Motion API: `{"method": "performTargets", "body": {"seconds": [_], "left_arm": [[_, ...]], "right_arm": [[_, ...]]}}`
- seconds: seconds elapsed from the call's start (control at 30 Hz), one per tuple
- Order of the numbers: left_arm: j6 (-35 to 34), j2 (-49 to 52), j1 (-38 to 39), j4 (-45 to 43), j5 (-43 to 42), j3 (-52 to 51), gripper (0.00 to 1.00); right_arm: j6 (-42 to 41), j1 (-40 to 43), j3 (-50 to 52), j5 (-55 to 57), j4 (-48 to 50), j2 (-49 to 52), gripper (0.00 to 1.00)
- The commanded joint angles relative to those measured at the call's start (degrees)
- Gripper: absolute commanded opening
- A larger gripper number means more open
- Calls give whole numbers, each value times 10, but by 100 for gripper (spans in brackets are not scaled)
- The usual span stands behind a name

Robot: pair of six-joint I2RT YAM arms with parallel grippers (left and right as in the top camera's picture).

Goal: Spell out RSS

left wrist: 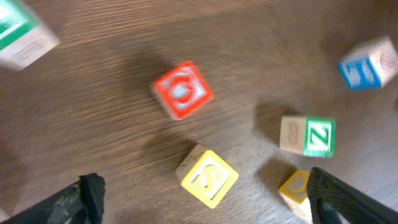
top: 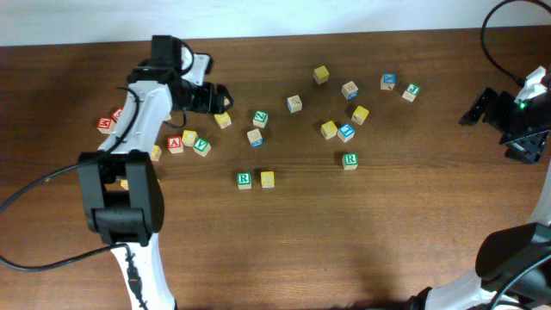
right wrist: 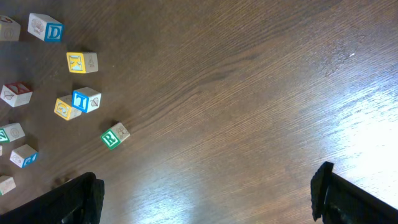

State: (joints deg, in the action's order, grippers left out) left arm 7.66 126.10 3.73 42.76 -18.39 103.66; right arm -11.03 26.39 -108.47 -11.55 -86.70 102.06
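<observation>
1. We take the green R cube [top: 244, 179] as our landmark. It lies near the middle of the bench [top: 387, 241] and starts the word.
2. Just beside it, on the side toward the right arm, sits a yellow-faced cube [top: 268, 179], level with it. From overhead its letter is too small to read, but we judge it to be the first S.
3. Two of the three places therefore look filled. The wood beyond the yellow-faced cube is bare, so one S is left to place.
4. The left hand [top: 215, 97] hovers well apart from the green R cube, farther from the robot and toward the left arm's side. It is released, its fingers [left wrist: 87, 199] spread wide and grasping nothing.
5. In its wrist view, a yellow S cube [left wrist: 207, 177] lies on the bench between those fingers and touches neither. A red G cube [left wrist: 182, 90] and a green Z cube [left wrist: 308, 135] lie beyond it. A second yellow cube [left wrist: 295, 186] sits near one finger, and we cannot read its letter.
6. The right hand [right wrist: 208, 199] is also released and empty. It is over bare wood, far from the green R cube on the right arm's side.
7. A spare green R cube [top: 349, 160] lies apart from the row, and we judge it is not needed.
8. What remains, in our judgement, is to close on the yellow S cube and carry it to the end of the row.
</observation>
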Motion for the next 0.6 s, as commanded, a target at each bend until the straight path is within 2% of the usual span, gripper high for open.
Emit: {"method": "performTargets", "body": {"seconds": [0.0,0.07,0.13,0.17,0.57], "left_arm": [[180,-12,32,4,9,5,96],[231,-10,39,9,18,2,90],[264,-7,44,13,33,-3,90],[273,-5,47,14,44,-9,86],[323,-4,40,-16,64,-71,77]], "right_arm": [[-4,-1,2,-3,0,-1,98],[-4,-1,2,-3,0,-1,98],[-4,-1,2,-3,0,-1,98],[-4,-1,2,-3,0,-1,98],[-4,-1,2,-3,0,-1,98]]}}
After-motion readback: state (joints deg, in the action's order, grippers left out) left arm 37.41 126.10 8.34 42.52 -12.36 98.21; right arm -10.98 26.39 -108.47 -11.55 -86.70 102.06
